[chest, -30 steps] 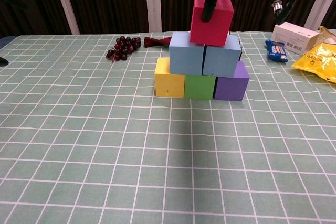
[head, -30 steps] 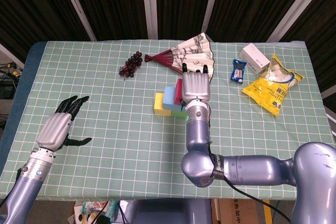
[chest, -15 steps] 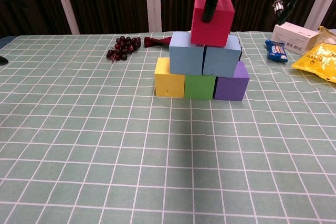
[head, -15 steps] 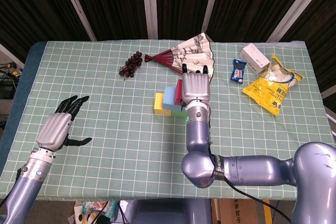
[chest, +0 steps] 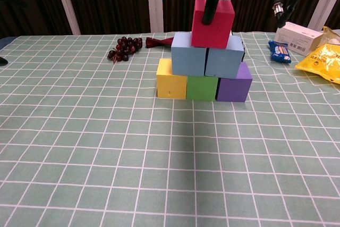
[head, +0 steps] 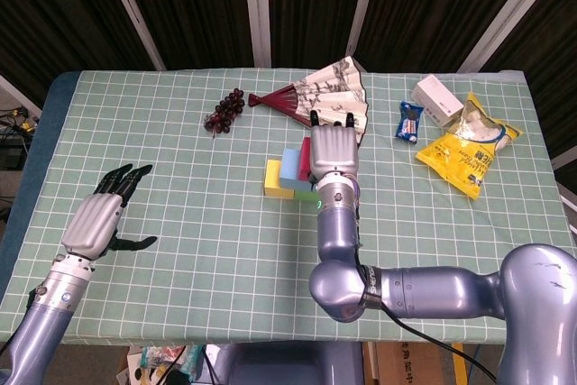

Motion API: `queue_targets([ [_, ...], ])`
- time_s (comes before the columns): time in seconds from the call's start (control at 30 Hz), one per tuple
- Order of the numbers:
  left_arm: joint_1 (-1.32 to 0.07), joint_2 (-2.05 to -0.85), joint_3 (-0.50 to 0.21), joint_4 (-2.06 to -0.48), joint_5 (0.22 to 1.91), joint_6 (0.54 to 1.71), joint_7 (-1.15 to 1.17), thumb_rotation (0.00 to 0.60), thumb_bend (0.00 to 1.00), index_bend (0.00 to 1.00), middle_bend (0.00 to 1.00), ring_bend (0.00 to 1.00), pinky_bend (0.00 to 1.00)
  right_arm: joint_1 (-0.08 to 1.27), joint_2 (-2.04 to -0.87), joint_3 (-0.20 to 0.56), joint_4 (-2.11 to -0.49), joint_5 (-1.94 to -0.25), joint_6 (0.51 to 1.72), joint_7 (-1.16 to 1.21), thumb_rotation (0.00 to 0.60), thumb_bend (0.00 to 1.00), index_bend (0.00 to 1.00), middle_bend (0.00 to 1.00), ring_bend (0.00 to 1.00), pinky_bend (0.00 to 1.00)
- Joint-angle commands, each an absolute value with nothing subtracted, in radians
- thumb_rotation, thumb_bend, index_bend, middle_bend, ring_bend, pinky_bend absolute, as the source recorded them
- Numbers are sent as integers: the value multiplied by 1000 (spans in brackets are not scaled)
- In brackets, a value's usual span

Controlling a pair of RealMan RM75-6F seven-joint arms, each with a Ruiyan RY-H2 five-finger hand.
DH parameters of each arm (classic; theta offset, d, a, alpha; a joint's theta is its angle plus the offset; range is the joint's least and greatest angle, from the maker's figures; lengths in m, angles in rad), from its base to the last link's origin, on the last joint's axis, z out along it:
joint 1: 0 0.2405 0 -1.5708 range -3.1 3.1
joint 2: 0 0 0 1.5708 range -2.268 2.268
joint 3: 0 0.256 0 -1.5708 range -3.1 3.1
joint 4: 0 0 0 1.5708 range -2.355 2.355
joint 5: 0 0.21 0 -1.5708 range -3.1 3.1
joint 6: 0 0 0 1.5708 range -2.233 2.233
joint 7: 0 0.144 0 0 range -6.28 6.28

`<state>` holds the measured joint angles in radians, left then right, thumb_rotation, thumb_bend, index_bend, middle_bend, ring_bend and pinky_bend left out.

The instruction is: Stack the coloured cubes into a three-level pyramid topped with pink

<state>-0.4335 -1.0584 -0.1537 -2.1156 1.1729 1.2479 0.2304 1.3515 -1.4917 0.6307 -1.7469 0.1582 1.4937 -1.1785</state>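
On the green checked table stands a pyramid: a yellow cube [chest: 171, 86], a green cube [chest: 202, 87] and a purple cube [chest: 235, 89] in a row, with two light blue cubes [chest: 188, 60] [chest: 224, 62] on them. The pink cube [chest: 217, 25] sits on top, over the seam between the blue ones. My right hand [head: 334, 151] covers the stack from above and grips the pink cube, with a dark finger [chest: 210, 5] down its front face. Far to the left, my left hand [head: 99, 218] hovers open with its fingers spread and nothing in it.
A bunch of dark grapes [head: 225, 110] and a folding fan [head: 325, 92] lie behind the stack. At the right lie a white box [head: 437, 98], a small blue packet [head: 410, 121] and a yellow snack bag [head: 467, 146].
The pink cube is still about where it was on the blue cubes, the right hand still gripping it. The left hand has not moved.
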Motion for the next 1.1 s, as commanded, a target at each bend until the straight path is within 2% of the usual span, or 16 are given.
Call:
queue_targets([
  [0.03,-434,-1059,-154,-2115,1172,1248,230,600,123,0,99,0,0,1352,-1493,631,-1746,158,1493,-1178,600,235,22,499,243,0],
  [1.1,-436,-1058,-153,-2117,1163,1240,232,600,123,0,99,0,0,1342,-1508,625,-1737,148,1488,-1170,600,236,22,486,228,0],
])
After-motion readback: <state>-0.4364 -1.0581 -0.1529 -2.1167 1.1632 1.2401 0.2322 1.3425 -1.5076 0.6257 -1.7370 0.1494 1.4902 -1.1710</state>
